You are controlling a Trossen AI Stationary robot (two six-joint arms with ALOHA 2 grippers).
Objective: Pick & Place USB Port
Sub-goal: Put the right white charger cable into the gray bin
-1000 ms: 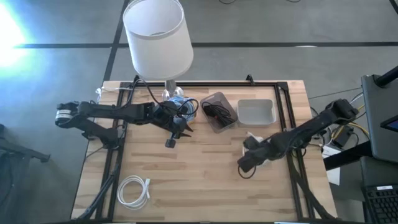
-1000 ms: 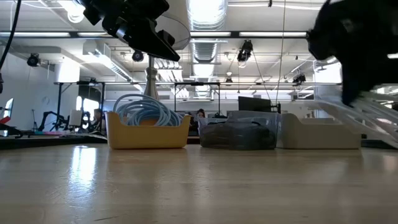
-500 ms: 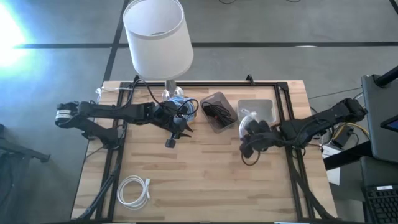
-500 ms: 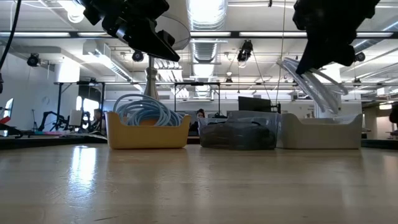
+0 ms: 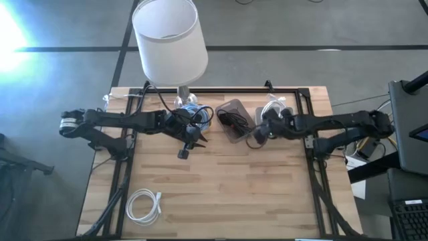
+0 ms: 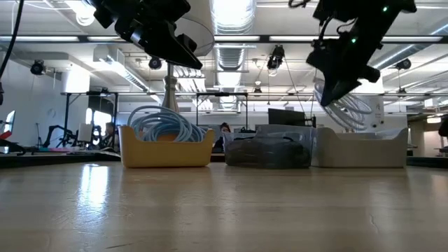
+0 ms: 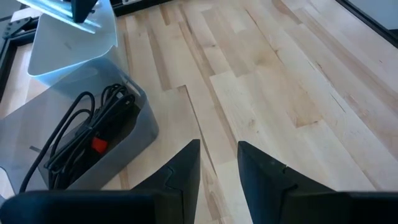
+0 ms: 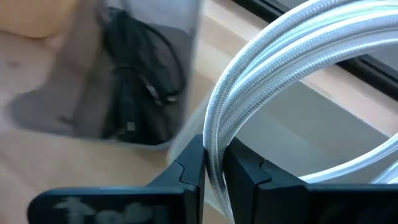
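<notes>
My right gripper (image 8: 214, 163) is shut on a coiled white cable (image 8: 292, 68) and hangs in the air (image 6: 334, 89) above the gap between the dark grey bin of black cables (image 5: 234, 120) and the light grey bin (image 5: 281, 122). The coil (image 6: 348, 108) dangles above the light grey bin (image 6: 360, 150). My left gripper (image 5: 184, 151) hovers over the table just near of the yellow bin of blue cables (image 5: 195, 114), with its fingers (image 7: 219, 163) slightly open on nothing. A second white cable coil (image 5: 144, 204) lies flat near the table's near left corner. My right gripper pinches several strands of the white coil's loop (image 8: 216, 140) between its two fingers, with the fingers across the strands. The coil is lifted clear and hangs below the gripper, above the light grey bin.
A lamp with a big white shade (image 5: 168, 40) stands at the far edge behind the yellow bin (image 6: 166, 145). The three bins sit in a row along the far side. A black frame (image 5: 309, 134) borders the table. Bare wood lies in the middle and near right.
My right arm has carried the white coil from the table's near right toward the far edge, rising and turning. The coil now hangs at the left end of the light grey bin. My left arm has kept still.
</notes>
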